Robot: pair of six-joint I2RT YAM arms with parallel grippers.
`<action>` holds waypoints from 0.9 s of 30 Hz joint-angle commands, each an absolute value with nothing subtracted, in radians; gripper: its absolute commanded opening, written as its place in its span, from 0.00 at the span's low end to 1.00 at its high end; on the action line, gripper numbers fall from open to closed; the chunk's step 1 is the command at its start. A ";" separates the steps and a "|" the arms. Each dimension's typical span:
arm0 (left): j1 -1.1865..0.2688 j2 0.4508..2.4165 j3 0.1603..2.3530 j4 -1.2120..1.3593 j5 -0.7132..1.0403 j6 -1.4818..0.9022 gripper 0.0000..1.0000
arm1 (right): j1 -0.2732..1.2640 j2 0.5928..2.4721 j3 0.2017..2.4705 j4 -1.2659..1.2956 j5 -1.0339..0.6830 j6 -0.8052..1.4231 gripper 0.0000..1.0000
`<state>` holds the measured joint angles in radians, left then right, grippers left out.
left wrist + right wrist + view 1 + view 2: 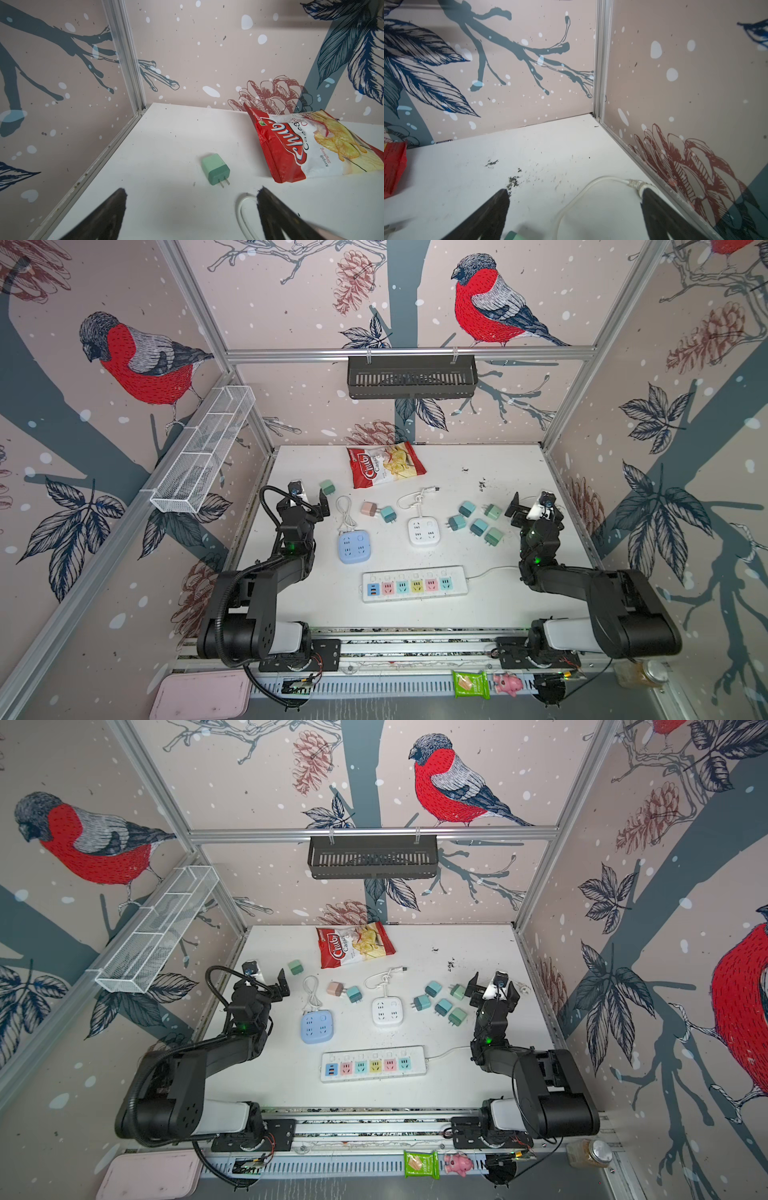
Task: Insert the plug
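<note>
Several small plugs lie loose on the white table. A green plug (327, 487) (216, 169) lies flat with its prongs toward my left gripper (308, 506) (192, 190), which hangs open and empty just short of it. A pink plug (368, 508) and a teal plug (388, 513) lie mid-table. A cluster of teal and green plugs (478, 522) sits left of my right gripper (535, 510) (575, 191), also open and empty. A long white power strip (415, 585) with coloured sockets lies near the front.
A blue cube socket (354, 546) and a white cube socket (424, 531) with coiled cords sit mid-table. A chips bag (386, 464) (311, 145) lies at the back. The strip's cable (591, 187) runs under my right gripper beside the right wall.
</note>
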<state>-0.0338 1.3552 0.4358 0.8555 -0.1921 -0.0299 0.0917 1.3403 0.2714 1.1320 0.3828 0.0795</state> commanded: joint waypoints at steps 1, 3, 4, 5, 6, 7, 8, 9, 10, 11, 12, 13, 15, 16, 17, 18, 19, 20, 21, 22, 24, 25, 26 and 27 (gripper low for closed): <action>-0.060 1.274 0.453 0.684 -0.293 -0.034 0.98 | 0.108 1.289 0.279 1.013 0.473 0.093 0.99; -0.086 1.192 0.428 0.706 -0.311 -0.038 0.98 | 0.112 1.243 0.299 0.950 0.525 0.160 1.00; -0.093 1.142 0.405 0.718 -0.308 -0.066 0.98 | 0.111 1.209 0.336 0.862 0.564 0.226 0.99; -0.094 1.096 0.393 0.709 -0.302 -0.112 0.98 | 0.107 1.191 0.375 0.771 0.584 0.285 1.00; -0.094 1.041 0.387 0.684 -0.290 -0.171 0.98 | 0.099 1.177 0.433 0.638 0.582 0.347 1.00; -0.094 0.990 0.386 0.645 -0.270 -0.233 0.98 | 0.086 1.168 0.497 0.494 0.546 0.381 1.00; -0.094 0.950 0.394 0.588 -0.253 -0.295 0.97 | 0.080 1.167 0.551 0.386 0.506 0.383 1.00; -0.094 0.906 0.402 0.525 -0.221 -0.353 0.98 | 0.075 1.168 0.602 0.278 0.499 0.408 1.00; -0.094 0.874 0.404 0.501 -0.157 -0.382 0.98 | 0.075 1.175 0.620 0.226 0.534 0.465 1.00; -0.094 0.852 0.394 0.518 -0.078 -0.380 0.98 | 0.070 1.173 0.619 0.197 0.546 0.526 1.00; -0.094 0.831 0.383 0.539 0.015 -0.372 0.98 | 0.060 1.167 0.613 0.190 0.498 0.560 1.00; -0.094 0.813 0.367 0.560 0.088 -0.372 0.98 | 0.042 1.155 0.624 0.170 0.357 0.556 1.00; -0.094 0.780 0.355 0.545 0.109 -0.420 0.98 | 0.039 1.107 0.653 0.118 0.169 0.556 1.00; -0.093 0.764 0.359 0.506 0.036 -0.488 0.98 | 0.064 1.074 0.658 0.092 0.168 0.584 1.00; -0.092 0.754 0.365 0.437 -0.040 -0.575 0.98 | 0.088 1.041 0.659 0.066 0.175 0.608 1.00; -0.087 0.748 0.366 0.368 -0.140 -0.666 0.98 | 0.117 1.013 0.663 0.030 0.181 0.636 0.99; -0.078 0.747 0.356 0.317 -0.196 -0.762 0.98 | 0.153 0.987 0.654 0.014 0.178 0.655 0.99; -0.061 0.751 0.335 0.314 -0.184 -0.793 0.98 | 0.189 0.965 0.643 0.005 0.176 0.665 1.00; -0.036 0.757 0.308 0.343 -0.137 -0.777 0.98 | 0.234 0.943 0.627 -0.005 0.177 0.673 1.00; -0.022 0.768 0.298 0.352 -0.124 -0.746 0.98 | 0.278 0.925 0.616 -0.021 0.184 0.690 0.99; 0.005 0.788 0.345 0.230 -0.171 -0.805 0.97 | 0.346 0.892 0.597 -0.060 0.201 0.716 1.00; 0.021 0.798 0.374 0.227 -0.113 -0.776 0.97 | 0.376 0.876 0.587 -0.081 0.212 0.727 1.00; 0.021 0.802 0.400 0.225 -0.066 -0.726 0.97 | 0.401 0.863 0.581 -0.100 0.222 0.736 1.00; 0.015 0.806 0.422 0.207 -0.032 -0.705 0.96 | 0.424 0.854 0.572 -0.121 0.235 0.754 1.00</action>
